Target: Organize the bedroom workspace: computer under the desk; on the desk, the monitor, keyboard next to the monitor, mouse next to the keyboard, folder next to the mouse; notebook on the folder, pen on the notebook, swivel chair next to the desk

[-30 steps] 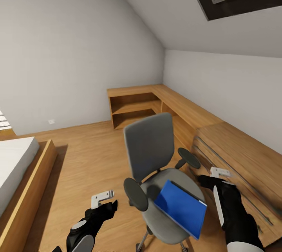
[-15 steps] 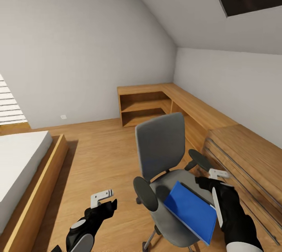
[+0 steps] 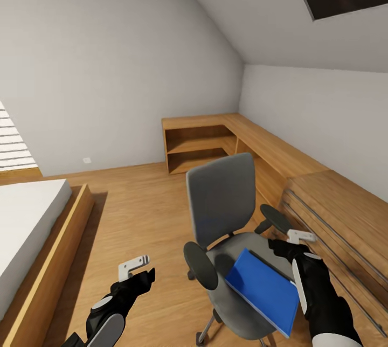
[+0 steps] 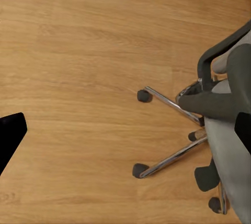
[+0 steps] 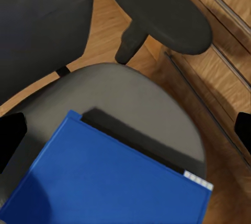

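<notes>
The grey swivel chair (image 3: pixel 221 201) stands on the wood floor of the bedroom, just ahead of me, its back turned toward the far wall. The blue folder (image 3: pixel 262 291) lies flat on its seat and reaches past the seat's front edge. In the right wrist view the folder (image 5: pixel 110 182) shows a small white patch at one corner. My right gripper (image 3: pixel 285 247) hovers open just right of the folder, above the seat (image 5: pixel 136 98). My left gripper (image 3: pixel 141 276) hangs open over the floor left of the chair, with the chrome base (image 4: pixel 172 130) in its wrist view.
A low wood-framed bed (image 3: pixel 32 223) with a white mattress lies at the left. An open wood shelf unit (image 3: pixel 196 147) sits in the far corner, and a wood dresser (image 3: pixel 345 217) with bar handles runs along the right wall close to the chair. Bare floor (image 3: pixel 140 212) lies between bed and chair.
The camera swung early on, shifting the whole picture to the right. Since then my left gripper has drifted slightly left. Chair, folder and right gripper keep their places.
</notes>
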### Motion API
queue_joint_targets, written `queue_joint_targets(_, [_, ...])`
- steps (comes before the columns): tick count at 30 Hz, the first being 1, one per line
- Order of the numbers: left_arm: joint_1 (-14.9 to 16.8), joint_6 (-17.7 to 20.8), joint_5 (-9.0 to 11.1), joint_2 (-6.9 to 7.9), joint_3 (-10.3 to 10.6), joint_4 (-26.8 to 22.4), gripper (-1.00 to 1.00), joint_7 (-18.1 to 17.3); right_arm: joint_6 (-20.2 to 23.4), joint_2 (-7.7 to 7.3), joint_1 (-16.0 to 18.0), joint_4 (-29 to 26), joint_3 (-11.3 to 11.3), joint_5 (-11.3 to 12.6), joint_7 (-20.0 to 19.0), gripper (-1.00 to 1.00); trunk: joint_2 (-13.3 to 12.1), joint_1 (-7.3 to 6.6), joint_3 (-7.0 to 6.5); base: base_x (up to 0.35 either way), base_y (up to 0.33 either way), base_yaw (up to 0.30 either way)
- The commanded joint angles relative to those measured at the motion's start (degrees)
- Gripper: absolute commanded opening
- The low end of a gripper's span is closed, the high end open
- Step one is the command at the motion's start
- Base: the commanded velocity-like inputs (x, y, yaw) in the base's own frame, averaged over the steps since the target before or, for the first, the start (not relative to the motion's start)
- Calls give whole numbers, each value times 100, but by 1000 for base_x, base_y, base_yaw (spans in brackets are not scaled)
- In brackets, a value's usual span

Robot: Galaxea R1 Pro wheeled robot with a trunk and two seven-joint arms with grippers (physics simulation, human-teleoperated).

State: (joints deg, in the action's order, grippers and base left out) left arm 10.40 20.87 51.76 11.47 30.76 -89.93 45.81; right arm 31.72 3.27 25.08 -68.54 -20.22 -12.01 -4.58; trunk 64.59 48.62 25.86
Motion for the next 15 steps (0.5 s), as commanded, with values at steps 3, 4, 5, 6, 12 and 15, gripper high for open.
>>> queue_joint_targets(3, [6, 14, 27, 5, 16, -16, 100, 42, 22, 11, 5, -21, -17, -60, -99, 100, 126, 67, 61, 0, 0, 0])
queue_joint_targets(4, [6, 14, 27, 5, 19, -22, 100, 42, 21, 13, 5, -25, -17, -60, -114, 100, 166, 89, 79, 0, 0, 0])
queue_joint_targets(5, [5, 14, 26, 5, 33, -33, 100, 40, 19, 27, 5, -13, -17, -56, -131, 100, 206, 111, 97, 0, 0, 0])
queue_joint_targets(6, [5, 14, 24, 5, 34, -33, 100, 41, 19, 26, 5, -12, -17, -56, -131, 100, 247, 133, 115, 0, 0, 0])
queue_joint_targets(12, [6, 21, 18, 5, 44, -34, 100, 42, 19, 13, 5, -26, -17, -64, -138, 100, 487, 265, 223, 0, 0, 0])
queue_joint_targets(15, [6, 20, 18, 5, 44, -34, 100, 42, 19, 10, 5, -28, -17, -64, -139, 100, 608, 331, 276, 0, 0, 0])
